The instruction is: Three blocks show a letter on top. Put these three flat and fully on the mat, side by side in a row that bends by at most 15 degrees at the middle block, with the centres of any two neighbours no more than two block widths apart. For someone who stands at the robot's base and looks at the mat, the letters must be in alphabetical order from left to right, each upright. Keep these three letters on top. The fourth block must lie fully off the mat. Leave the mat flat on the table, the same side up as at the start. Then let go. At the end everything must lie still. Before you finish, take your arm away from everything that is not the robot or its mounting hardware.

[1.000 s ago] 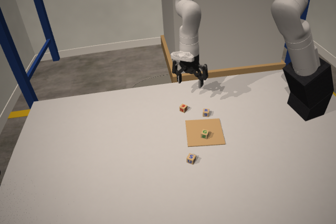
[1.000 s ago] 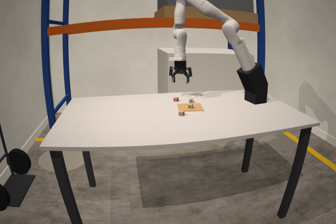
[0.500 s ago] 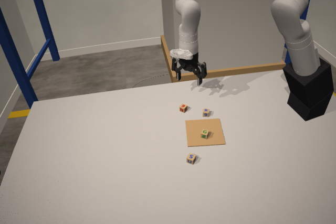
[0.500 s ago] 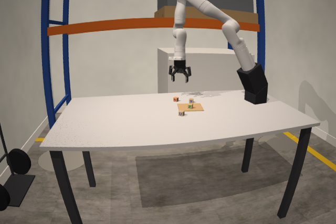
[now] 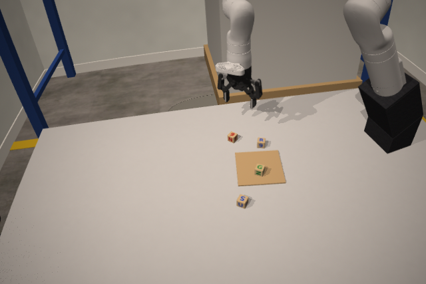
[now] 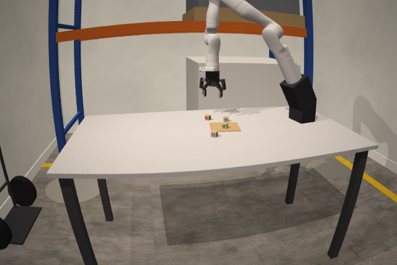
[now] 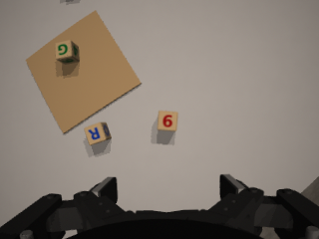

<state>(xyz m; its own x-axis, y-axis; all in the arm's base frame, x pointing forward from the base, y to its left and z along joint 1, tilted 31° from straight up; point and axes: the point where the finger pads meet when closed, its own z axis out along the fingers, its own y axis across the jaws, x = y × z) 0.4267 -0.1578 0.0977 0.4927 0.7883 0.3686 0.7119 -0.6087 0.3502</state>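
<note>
Mat (image 5: 247,174) (image 6: 235,128) (image 7: 95,90) under block G (image 5: 259,169) (image 6: 224,125) (image 7: 66,52), block R (image 5: 261,142) (image 6: 226,118) (image 7: 97,133) beside it, seemingly not touching.

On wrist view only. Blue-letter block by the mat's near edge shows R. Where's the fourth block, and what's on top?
Observer: The fourth block sits off the mat, blue S on top.
Operator: Red 9 block: what's on its sides?
Observer: That block has a red N on one side.
Operator: Gripper height?
Observer: The gripper hangs well above the table.
</note>
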